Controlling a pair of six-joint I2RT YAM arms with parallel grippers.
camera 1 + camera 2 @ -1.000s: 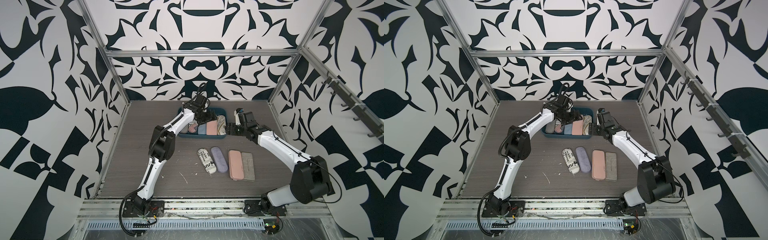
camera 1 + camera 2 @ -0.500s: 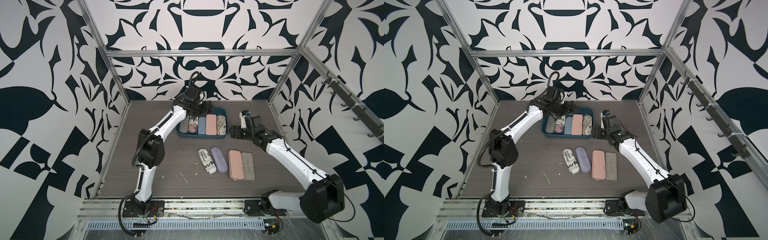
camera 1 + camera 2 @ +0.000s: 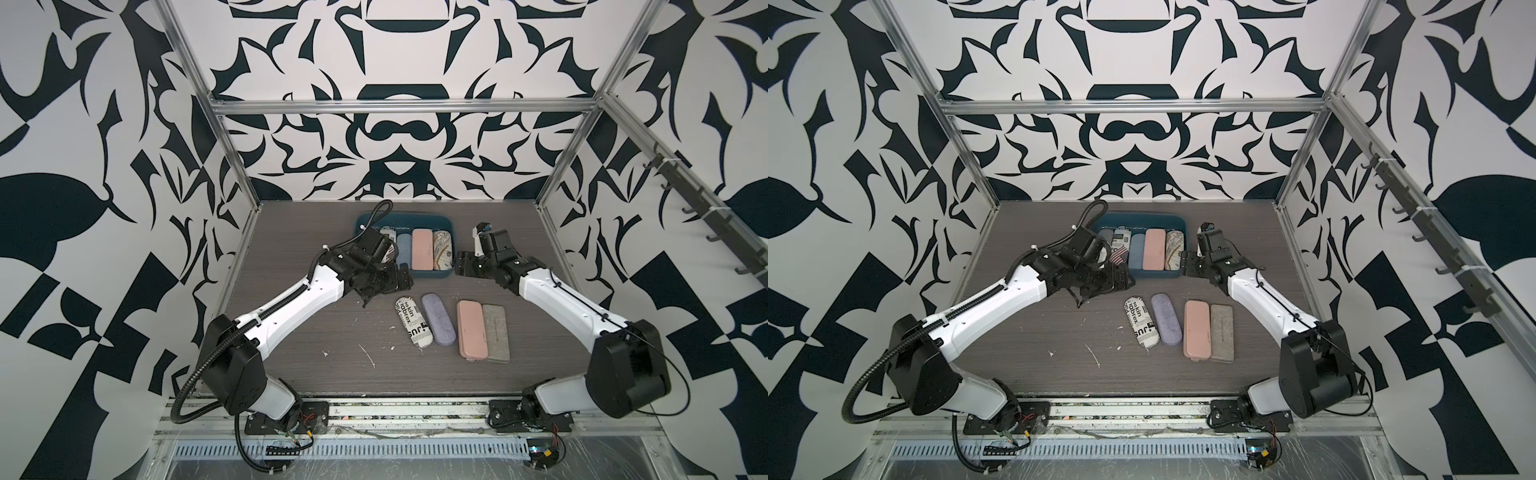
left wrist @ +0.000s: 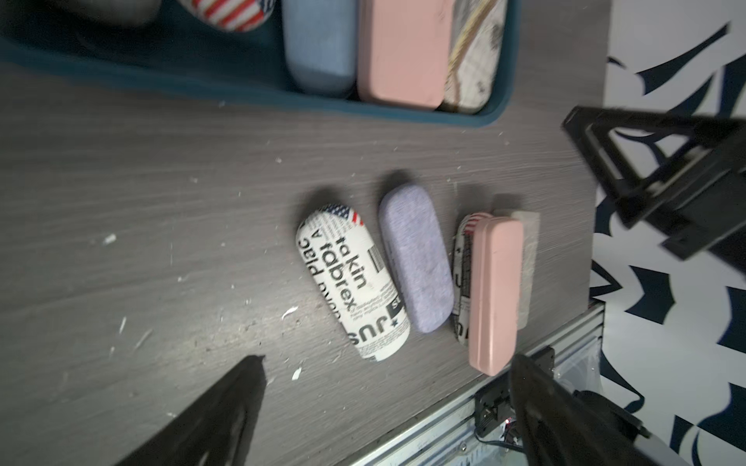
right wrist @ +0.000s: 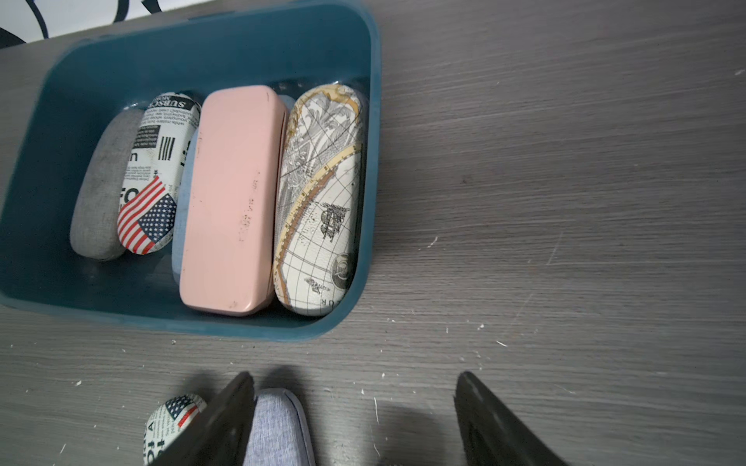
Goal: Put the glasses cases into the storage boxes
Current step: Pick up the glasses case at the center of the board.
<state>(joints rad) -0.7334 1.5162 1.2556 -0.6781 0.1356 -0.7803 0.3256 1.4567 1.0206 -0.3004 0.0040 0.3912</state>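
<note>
Five cases lie side by side in the teal tray (image 5: 373, 121) at the back of the tabletop (image 3: 311, 332): a grey case (image 5: 101, 193), a flag case (image 5: 157, 173), a blue case (image 4: 319, 44), a pink case (image 5: 234, 201) and a map case (image 5: 323, 201) against the tray's right wall. Five more lie nearer the front: a newsprint case (image 3: 413, 328), a lavender case (image 3: 437, 319), a second newsprint case, a loose pink case (image 3: 471, 329) resting on it and a felt case (image 3: 495, 332) touching the pink one. The left fingers (image 4: 226, 415) are spread wide and empty above the tabletop, just in front of the middle of the tray's near edge. The right fingers (image 5: 492, 423) are also spread and empty, beside its near right corner.
</note>
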